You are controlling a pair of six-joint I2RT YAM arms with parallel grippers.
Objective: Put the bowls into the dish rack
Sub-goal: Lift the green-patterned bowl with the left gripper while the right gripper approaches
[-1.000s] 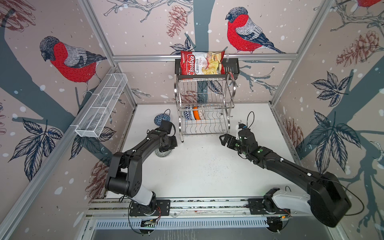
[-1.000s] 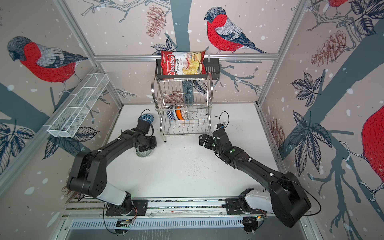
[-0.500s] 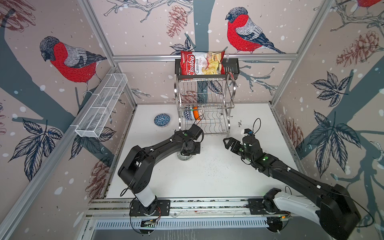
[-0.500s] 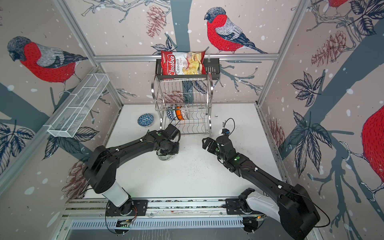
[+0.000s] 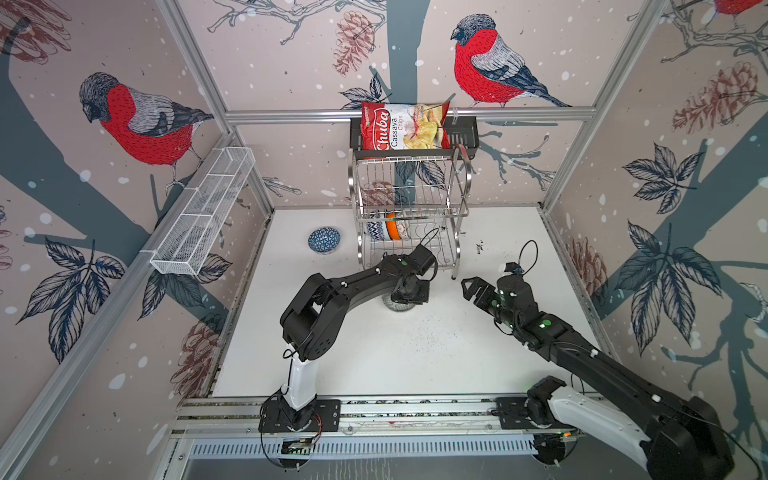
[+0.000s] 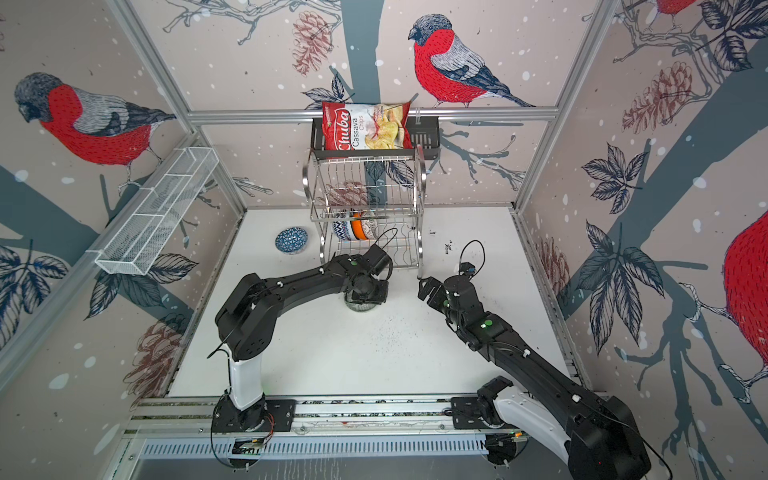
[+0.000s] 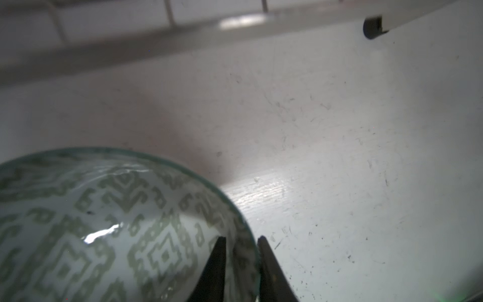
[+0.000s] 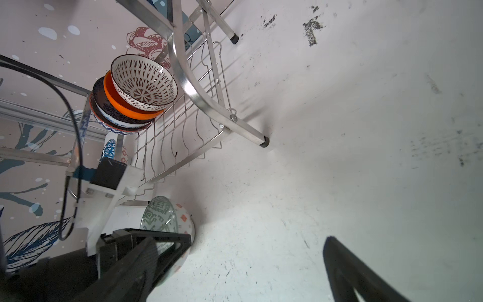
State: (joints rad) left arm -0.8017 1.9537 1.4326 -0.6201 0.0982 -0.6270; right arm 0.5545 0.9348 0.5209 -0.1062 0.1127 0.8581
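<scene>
1. White, scuffed tabletop boxed in by bullfinch-print walls. The steel dish rack stands at the middle of its far edge.
2. Nested bowls stand on edge in the rack's lower tier. The front one is brown-and-white, with a plain orange one behind it.
3. A grey-green bowl sits just in front of the rack.
4. The left gripper straddles that bowl's rim, one finger inside and one outside. I cannot tell whether they pinch it.
5. A blue bowl lies open side up on the table just beside the rack's left end, and nothing touches it.
6. The right gripper hovers near the rack's front right leg, jaws wide apart and empty.
7. A chips bag rests on the black shelf above the rack.
</scene>
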